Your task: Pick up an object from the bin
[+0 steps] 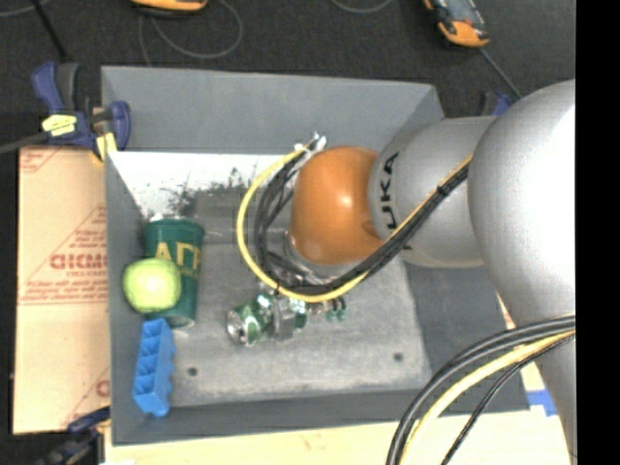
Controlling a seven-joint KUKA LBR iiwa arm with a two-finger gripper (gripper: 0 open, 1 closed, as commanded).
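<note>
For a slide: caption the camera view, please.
KUKA arm above a crumpled green-and-silver object in the grey bin; green can, yellow-green ball and blue ridged block lie left.

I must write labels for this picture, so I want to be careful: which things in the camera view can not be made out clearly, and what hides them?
1. Gripper: the orange cover hides most of it; whether it holds anything cannot be told.
2. Small green and silver thing beneath it: partly covered, kind unclear.
3. Green can: the yellow-green ball covers part of its lettering.
4. Right side of the bin: hidden by the arm.
</note>
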